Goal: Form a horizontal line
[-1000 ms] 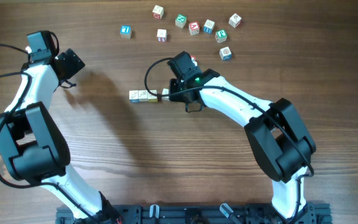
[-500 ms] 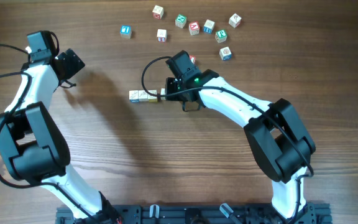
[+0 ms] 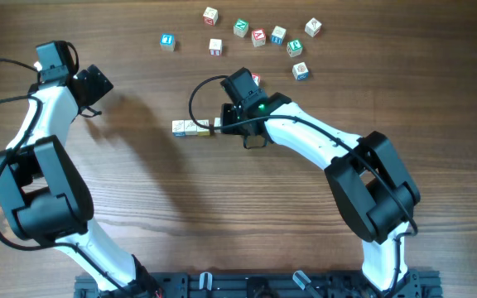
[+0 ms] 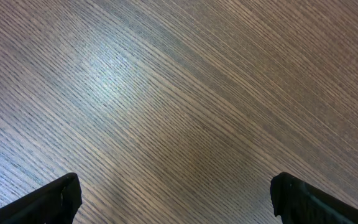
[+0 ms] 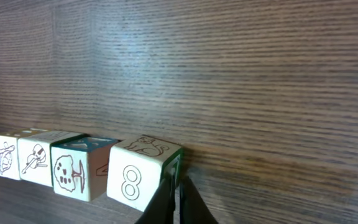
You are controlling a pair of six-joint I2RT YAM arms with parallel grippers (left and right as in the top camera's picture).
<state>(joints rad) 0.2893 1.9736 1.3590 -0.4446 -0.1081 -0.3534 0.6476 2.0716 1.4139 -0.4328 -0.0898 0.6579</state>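
One horizontal line [image 5: 70, 171], right end effector [image 5: 176, 190] closed, shifted leftward, left end effector [image 4: 176, 199] wide.

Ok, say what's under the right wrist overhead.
The row, its right end. Only its left cubes show overhead; the rest is covered. Wrist view: four cubes, shut right tool beside cube 8.
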